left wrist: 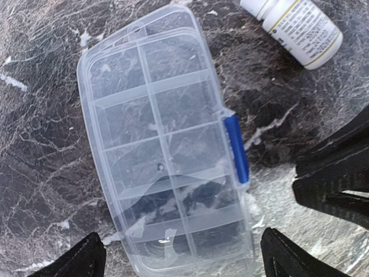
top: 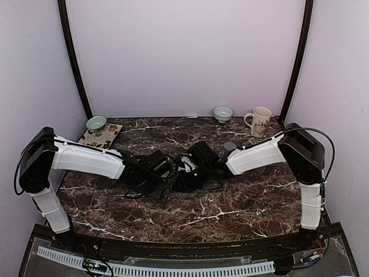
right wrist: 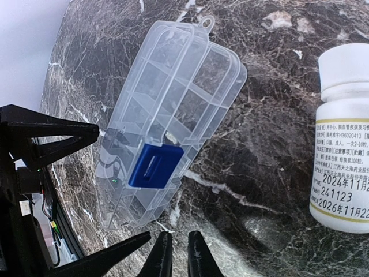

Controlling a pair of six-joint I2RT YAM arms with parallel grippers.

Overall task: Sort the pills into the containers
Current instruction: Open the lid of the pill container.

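The clear organizer box (left wrist: 161, 144) lies flat on the marble with its lid shut and its blue latch (left wrist: 237, 149) on the right edge. My left gripper (left wrist: 181, 236) is open wide, and its fingertips (left wrist: 89, 257) straddle the box's near end without touching it. In the right wrist view the same box (right wrist: 173, 109) sits ahead and to the left of my right gripper (right wrist: 180, 245). That gripper is shut on nothing, just above the table beside the box's latch side. A white pill bottle (right wrist: 343, 144) lies capped to its right. No loose pills show.
In the top view both wrists meet mid-table and hide the box. Along the back edge stand a green bowl (top: 96, 122) beside a patterned mat (top: 101, 136), a second bowl (top: 222, 113) and a mug (top: 259, 121). The bottle (left wrist: 300, 26) lies beyond the box.
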